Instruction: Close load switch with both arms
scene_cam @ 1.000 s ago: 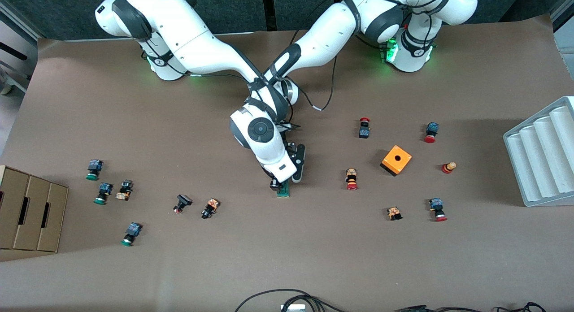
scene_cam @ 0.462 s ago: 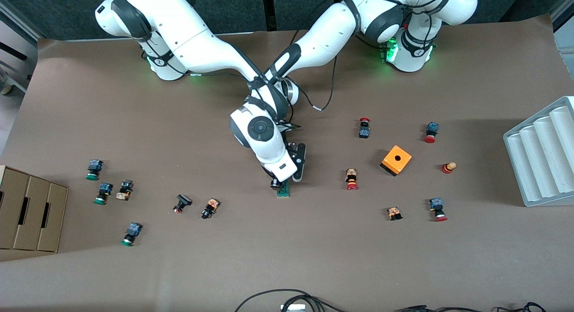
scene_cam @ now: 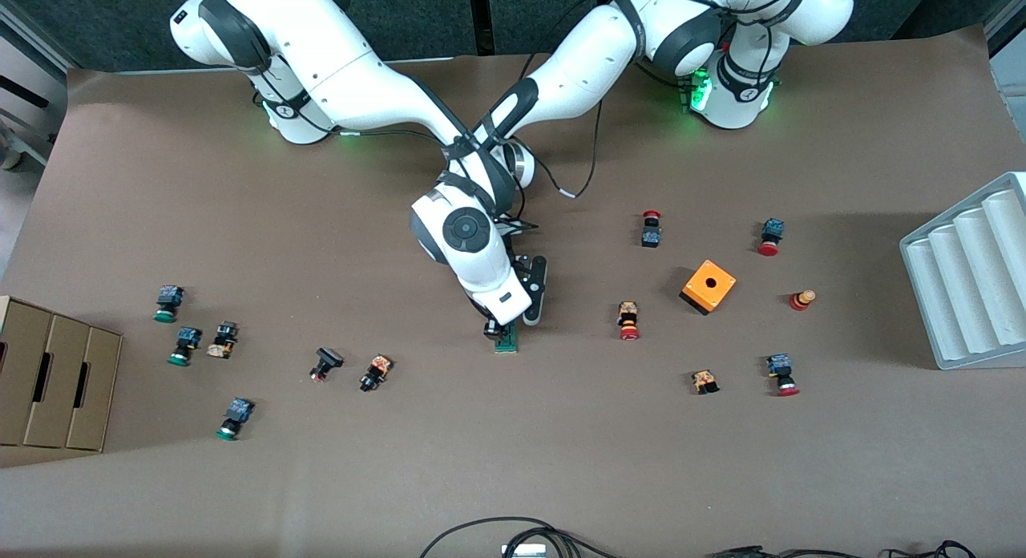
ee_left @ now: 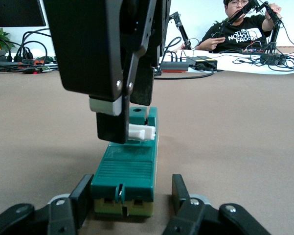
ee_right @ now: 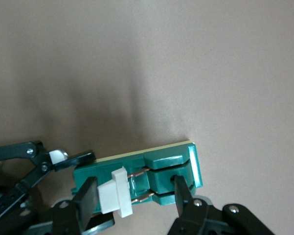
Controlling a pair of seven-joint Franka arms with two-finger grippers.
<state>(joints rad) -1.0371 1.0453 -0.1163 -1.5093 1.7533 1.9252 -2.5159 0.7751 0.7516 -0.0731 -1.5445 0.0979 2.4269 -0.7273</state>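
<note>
A brown paper-covered table point(scene_cam: 561, 462) carries everything. From its base the white jointed right arm point(scene_cam: 361, 69) slopes down toward the middle of the table. Its wrist is bent so that the hand points steeply down. The white jointed left arm point(scene_cam: 593, 69) reaches in from its own base, and its forearm passes under the right arm's wrist, so the two cross there.

A grey ribbed tray point(scene_cam: 970, 277) sits at the left arm's end of the table. A partitioned cardboard box point(scene_cam: 56, 382) sits at the right arm's end.

The narrow green load switch point(scene_cam: 506, 341) lies flat near the middle of the table, nearer to the front camera than both bases.

The right tool point(ee_right: 133, 182) comes down on the switch from above and is partly open. One finger is by the white sliding piece point(ee_right: 112, 193) and the other is by the raised green housing.

The left tool point(ee_left: 132, 183) lies low, almost level with the table, at one end of the switch. Its fingers point(ee_left: 83, 193) straddle that end without clamping. One pad is against the side, while a sliver of table shows between the other pad and the block.

An orange cube with a hole point(scene_cam: 708, 286) stands toward the left arm's end. Small red-capped push buttons point(scene_cam: 629, 321) lie around it. Green-capped push buttons point(scene_cam: 168, 303) lie toward the right arm's end.
</note>
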